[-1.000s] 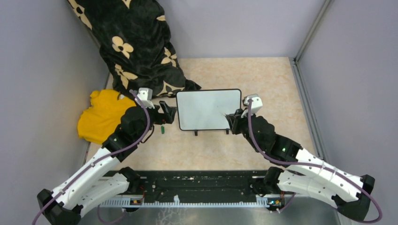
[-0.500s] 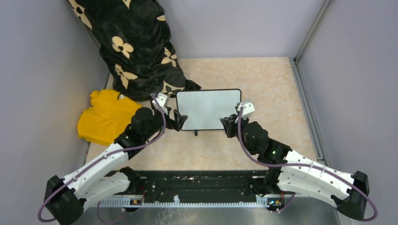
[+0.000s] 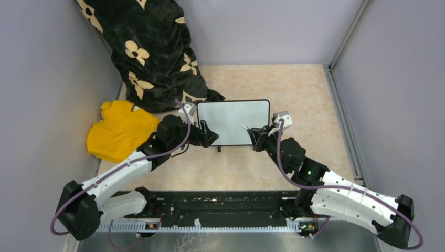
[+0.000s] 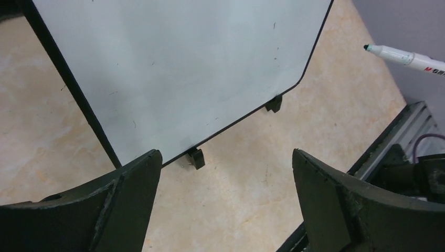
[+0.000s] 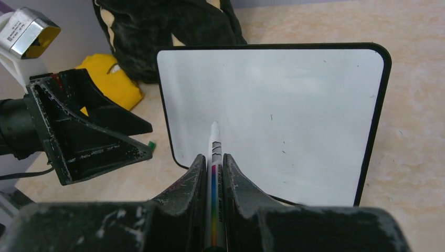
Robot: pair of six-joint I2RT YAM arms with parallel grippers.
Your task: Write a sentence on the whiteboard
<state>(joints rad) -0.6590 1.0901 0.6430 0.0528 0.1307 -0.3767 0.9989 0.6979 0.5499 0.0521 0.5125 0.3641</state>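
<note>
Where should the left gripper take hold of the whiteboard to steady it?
Probably the thin black frame on its left edge, approached from the left: the whiteboard stands on its feet with that edge facing the open left gripper, leaving the face clear for the marker.

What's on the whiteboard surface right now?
Nothing written: the whiteboard shows only faint specks. The marker in the right claw hides a small patch in its wrist view.

whiteboard (image 3: 233,123): white, black frame | blanket (image 3: 152,52): black, cream flowers | cloth (image 3: 118,131): yellow | marker (image 4: 404,54): white, green tip
</note>
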